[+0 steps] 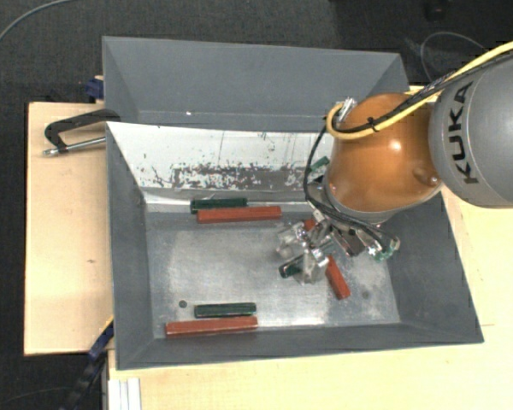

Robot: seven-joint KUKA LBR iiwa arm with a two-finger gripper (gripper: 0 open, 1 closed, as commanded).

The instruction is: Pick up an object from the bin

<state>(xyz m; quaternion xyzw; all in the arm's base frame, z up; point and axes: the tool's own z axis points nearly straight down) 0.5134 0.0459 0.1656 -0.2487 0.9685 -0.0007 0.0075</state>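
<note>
My gripper (306, 254) is down near the bin floor, right of the middle, under the orange wrist cover. A small dark green piece (290, 270) sits right at its lower left tip. A short red bar (338, 281) lies slanted on the floor just to its lower right. The metal of the gripper hides whether either one is in its grasp.
At the foot of the back wall lie a dark green bar (219, 202) and a long red bar (239, 214), side by side. Another dark green bar (225, 311) and red bar (211, 325) lie along the front wall at the left. The arm covers the bin's right back part.
</note>
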